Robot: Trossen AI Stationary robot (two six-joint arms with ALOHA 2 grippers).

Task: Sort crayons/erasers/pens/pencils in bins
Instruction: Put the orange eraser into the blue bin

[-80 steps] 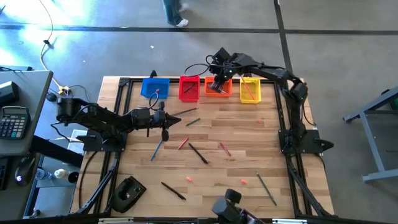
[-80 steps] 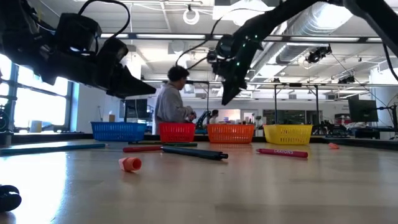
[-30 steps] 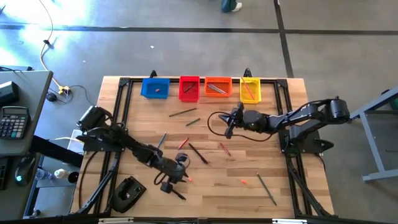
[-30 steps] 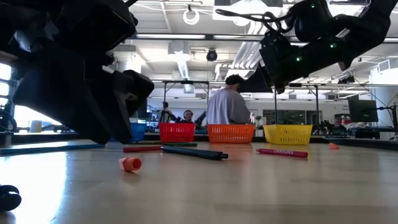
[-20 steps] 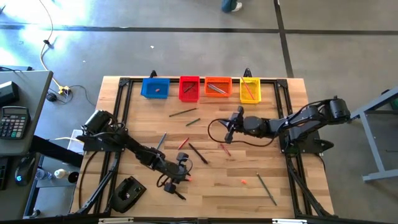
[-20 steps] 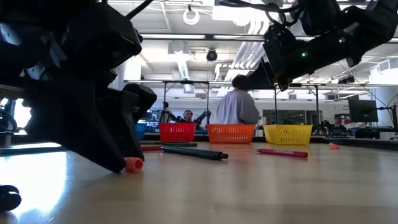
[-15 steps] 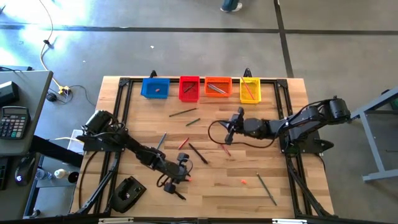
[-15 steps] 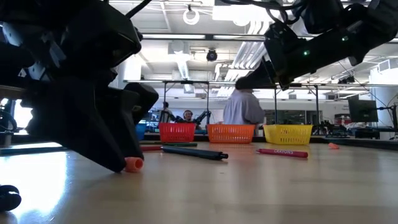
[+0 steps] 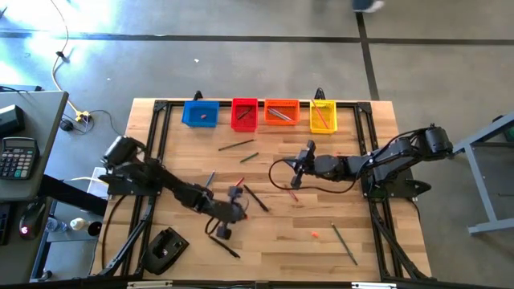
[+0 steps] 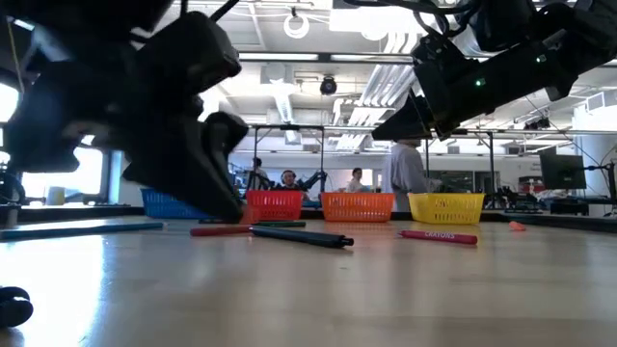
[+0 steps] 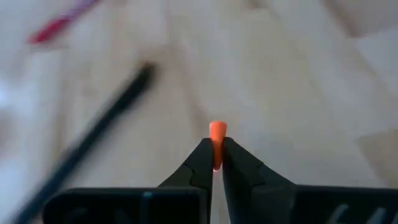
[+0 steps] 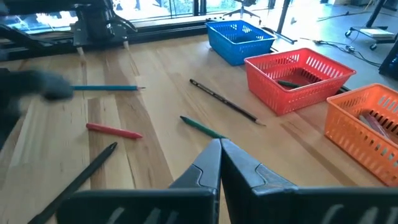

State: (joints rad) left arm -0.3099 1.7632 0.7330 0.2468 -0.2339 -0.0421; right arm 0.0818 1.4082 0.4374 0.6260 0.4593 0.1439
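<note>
The wooden table (image 9: 321, 217) carries everything here, with the four bins lined along its far edge, well beyond both sets of jaws: the blue bin (image 9: 200, 113), the red bin (image 9: 245, 114), the orange bin (image 9: 281, 112) and the yellow bin (image 9: 323, 116). The left gripper (image 9: 238, 198) is stretched out over the middle of the table, raised off the surface, and its jaws are pressed together on a small orange-pink eraser (image 11: 217, 142), which stands between the fingertips with its rounded end poking out past them. Below and ahead of those jaws lie a blurred black pen (image 11: 106, 137) and, farther off, a red stick (image 11: 59, 25). The right gripper (image 9: 299, 167) hangs over the table's right half with its jaws shut tight and holding nothing. Just ahead of its closed tips lies a green pencil (image 12: 202, 127), beyond that a dark pencil (image 12: 222, 101), and off to one side a red crayon (image 12: 114, 130), a black pen (image 12: 78, 180) and a blue pencil (image 12: 106, 88). Another eraser (image 9: 315, 235) lies alone on the near part of the table, well apart from both grippers. In the low view a person (image 10: 407, 172) stands in the room behind the bins.
</note>
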